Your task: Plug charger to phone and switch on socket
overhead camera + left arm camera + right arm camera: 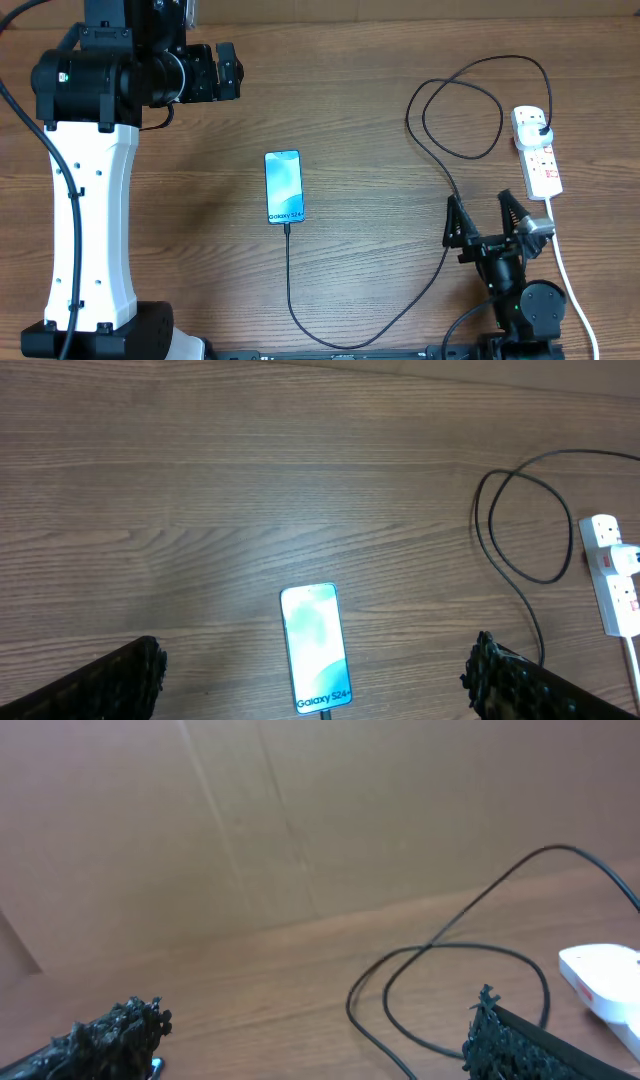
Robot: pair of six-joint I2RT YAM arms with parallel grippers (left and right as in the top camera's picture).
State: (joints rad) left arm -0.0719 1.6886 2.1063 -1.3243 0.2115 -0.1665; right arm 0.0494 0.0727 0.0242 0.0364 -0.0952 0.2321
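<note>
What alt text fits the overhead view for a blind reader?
A phone lies screen-up at centre, a black charger cable running from its bottom edge to a white power strip at right. The left gripper and right gripper stand open.

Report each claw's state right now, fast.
Left claw: open, holding nothing.
Right claw: open, holding nothing.

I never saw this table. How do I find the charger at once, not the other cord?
On the wooden table, find the lit phone near the middle and the white power strip on the right. The charger loops between them, from the phone's bottom edge to a white plug in the strip. It is thin and black; the strip's own cord is thick and white.
</note>
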